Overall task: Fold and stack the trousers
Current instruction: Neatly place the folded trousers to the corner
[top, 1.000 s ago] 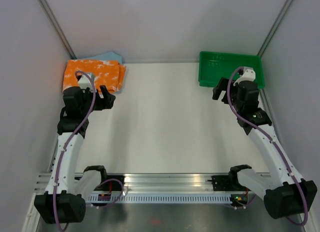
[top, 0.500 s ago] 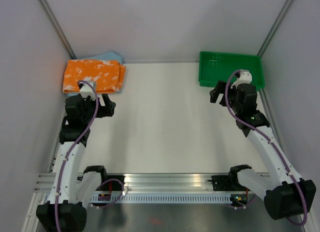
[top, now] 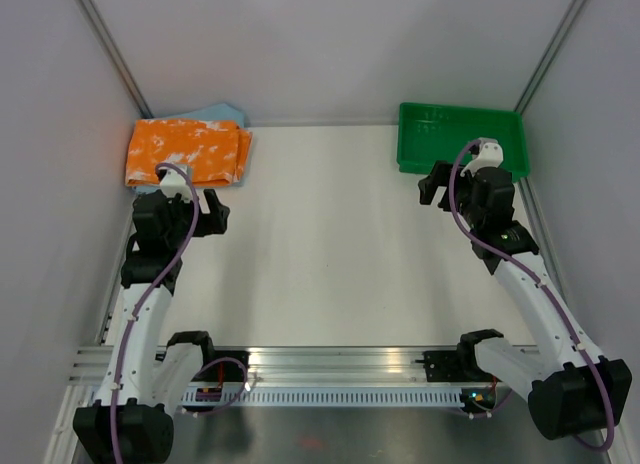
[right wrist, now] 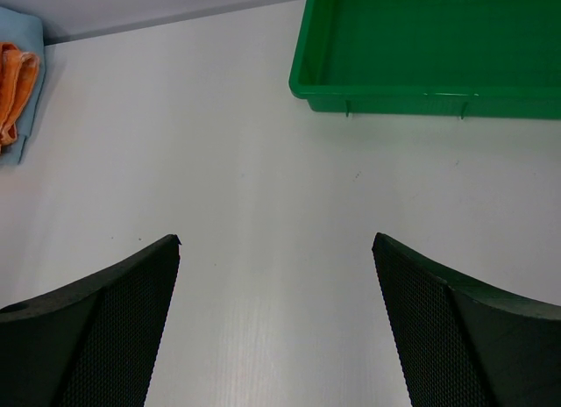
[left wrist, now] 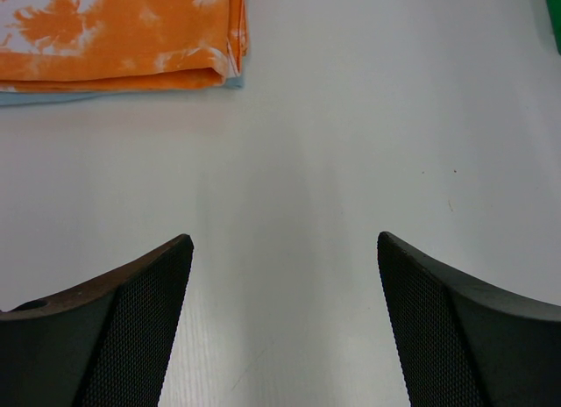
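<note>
Folded orange-and-white trousers (top: 185, 151) lie on top of a folded light blue pair (top: 222, 112) in the far left corner of the table. The left wrist view shows the orange pair (left wrist: 114, 30) with the blue pair's edge (left wrist: 53, 96) under it. My left gripper (top: 212, 212) is open and empty, just in front of the stack (left wrist: 285, 245). My right gripper (top: 432, 184) is open and empty over the bare table (right wrist: 276, 240), just in front of the green tray. The stack's edge shows at the left of the right wrist view (right wrist: 17, 82).
An empty green tray (top: 460, 136) stands at the far right, also in the right wrist view (right wrist: 421, 96). Grey walls close the table at left, right and back. A metal rail (top: 340, 364) with the arm bases runs along the near edge.
My left gripper has drawn back from the orange trousers toward the near side. My right gripper has moved slightly left. The trousers have not moved.
</note>
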